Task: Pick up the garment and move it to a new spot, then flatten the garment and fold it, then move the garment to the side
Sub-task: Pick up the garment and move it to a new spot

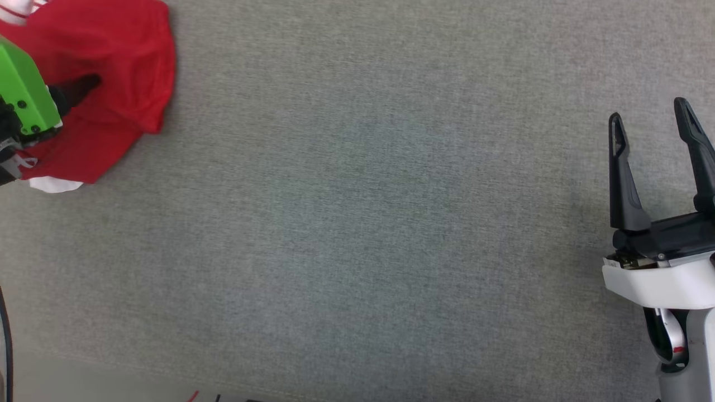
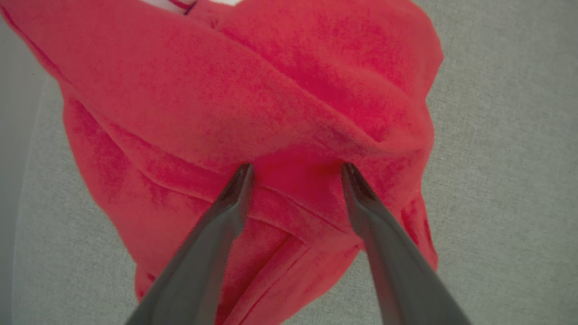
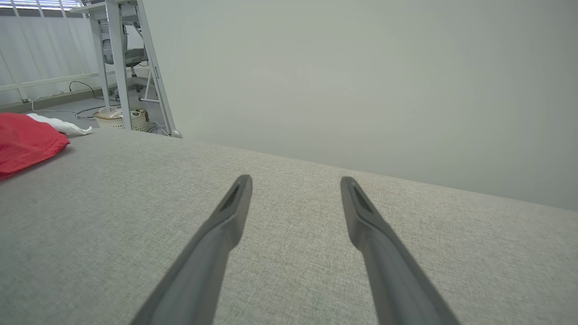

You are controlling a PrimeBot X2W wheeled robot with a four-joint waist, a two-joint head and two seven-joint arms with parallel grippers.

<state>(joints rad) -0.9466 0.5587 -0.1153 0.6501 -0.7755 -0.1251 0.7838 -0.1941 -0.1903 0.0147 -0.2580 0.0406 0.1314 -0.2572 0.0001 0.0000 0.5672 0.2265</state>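
Released left pincer (image 2: 295, 169) is straddling a raised fold of the thin, floppy red jersey (image 2: 253, 90), likely the best pinch spot; right pincer (image 1: 648, 110) is hovering released.

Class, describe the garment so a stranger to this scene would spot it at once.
A grey cloth-covered surface spans the head view. At its upper left lies the garment, a crumpled heap beneath the open left gripper. Bright red with white patches, it stands out from the plain grey around it.
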